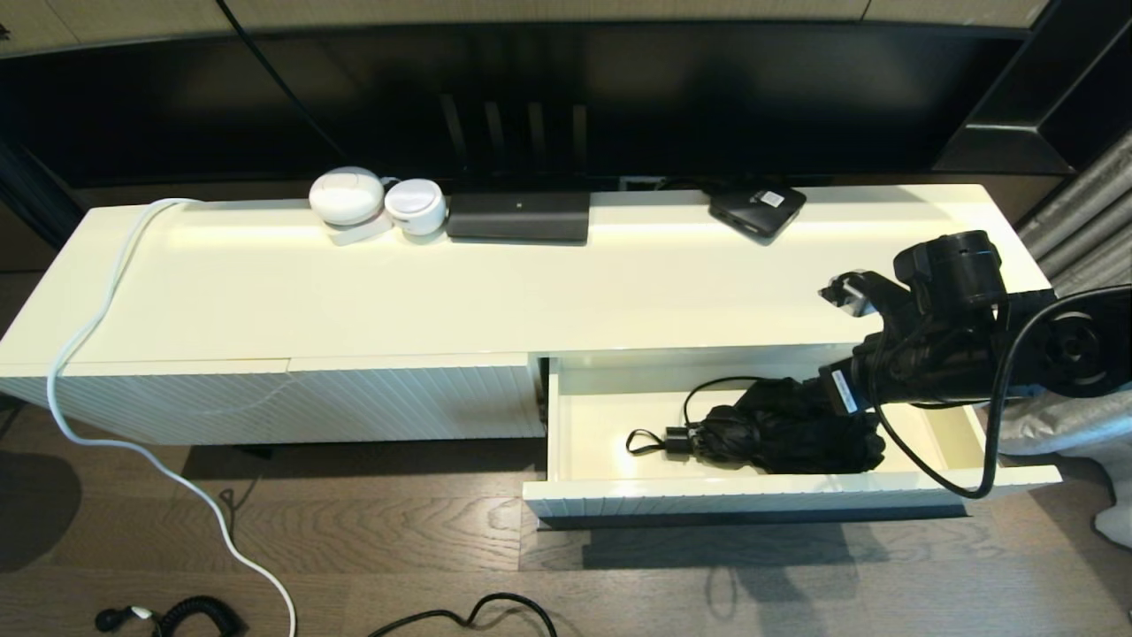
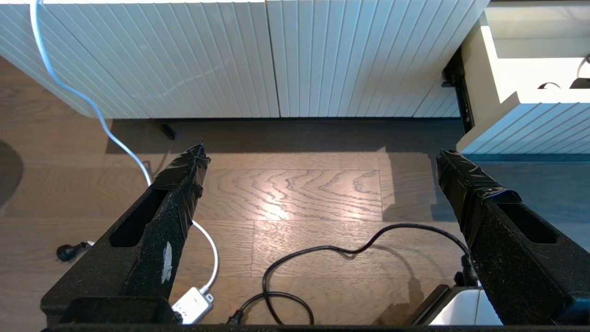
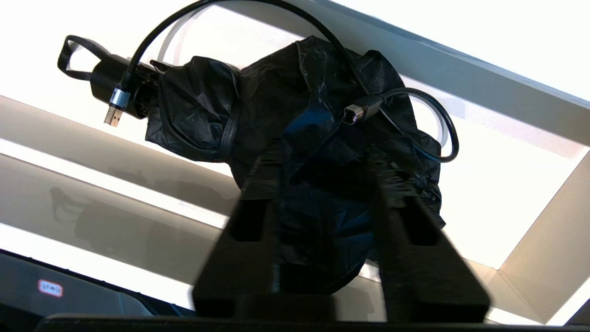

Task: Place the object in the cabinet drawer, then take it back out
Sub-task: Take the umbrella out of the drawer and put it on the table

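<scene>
The cabinet drawer (image 1: 761, 502) is pulled out at the right, its cream inside (image 3: 484, 184) showing. In it lies the object, a folded black umbrella (image 1: 778, 433) (image 3: 203, 106), with a wrist strap at its handle end and a black USB cable (image 3: 362, 110) draped over it. My right gripper (image 3: 325, 159) reaches down into the drawer. Its fingers stand apart on either side of the umbrella's bulk. My left gripper (image 2: 321, 154) hangs open over the wooden floor in front of the cabinet, holding nothing.
A closed ribbed white front (image 1: 292, 402) is left of the drawer. On the cabinet top (image 1: 531, 283) stand two white round devices (image 1: 349, 199), a black box (image 1: 517, 217) and a small black box (image 1: 756, 210). A white cable (image 1: 88, 336) and black cables (image 2: 322, 251) lie on the floor.
</scene>
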### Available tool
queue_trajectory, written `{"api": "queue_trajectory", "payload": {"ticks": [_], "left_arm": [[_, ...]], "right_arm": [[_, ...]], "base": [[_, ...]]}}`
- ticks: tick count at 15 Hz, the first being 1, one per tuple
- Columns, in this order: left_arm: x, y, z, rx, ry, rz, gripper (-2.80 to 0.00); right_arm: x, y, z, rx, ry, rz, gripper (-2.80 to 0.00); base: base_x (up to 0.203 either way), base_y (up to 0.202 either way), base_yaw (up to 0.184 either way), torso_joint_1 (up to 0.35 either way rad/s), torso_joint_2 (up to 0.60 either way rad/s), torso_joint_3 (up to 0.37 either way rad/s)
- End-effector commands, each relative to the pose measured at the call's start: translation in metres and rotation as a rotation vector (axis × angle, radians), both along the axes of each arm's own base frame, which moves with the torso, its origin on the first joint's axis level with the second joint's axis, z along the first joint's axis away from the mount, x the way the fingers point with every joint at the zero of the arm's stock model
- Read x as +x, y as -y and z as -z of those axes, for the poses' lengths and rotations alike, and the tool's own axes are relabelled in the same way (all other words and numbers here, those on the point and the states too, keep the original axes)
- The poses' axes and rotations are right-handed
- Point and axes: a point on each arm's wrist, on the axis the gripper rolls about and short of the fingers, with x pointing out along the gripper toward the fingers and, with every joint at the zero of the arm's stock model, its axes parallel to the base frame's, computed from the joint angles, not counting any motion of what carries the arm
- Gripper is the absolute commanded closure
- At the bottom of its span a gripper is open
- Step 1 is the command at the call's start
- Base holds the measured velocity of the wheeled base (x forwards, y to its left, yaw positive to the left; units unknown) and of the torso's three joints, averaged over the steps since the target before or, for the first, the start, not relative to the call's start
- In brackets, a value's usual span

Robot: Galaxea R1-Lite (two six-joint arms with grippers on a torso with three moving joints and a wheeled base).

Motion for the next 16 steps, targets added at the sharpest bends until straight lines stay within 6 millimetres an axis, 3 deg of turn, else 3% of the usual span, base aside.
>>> {"api": "queue_trajectory", "payload": {"ticks": [1, 8, 16], "left_arm": [[0.0, 0.0, 0.0, 0.0, 0.0, -0.001, -2.8], [0.0, 0.0, 0.0, 0.0, 0.0, 0.0, -2.8], [0.0, 0.0, 0.0, 0.0, 0.0, 0.0, -2.8]], "right_arm": [[-0.003, 0.002, -0.001, 0.001, -0.001, 0.006, -2.8], [0.005, 0.01, 0.008, -0.044, -0.019, 0.047, -2.8], [0.006, 0.019, 0.003, -0.324, 0.012, -0.245, -2.8]], "base": [[0.0, 0.0, 0.0, 0.0, 0.0, 0.0], [0.0, 0.0, 0.0, 0.0, 0.0, 0.0], [0.0, 0.0, 0.0, 0.0, 0.0, 0.0]]}}
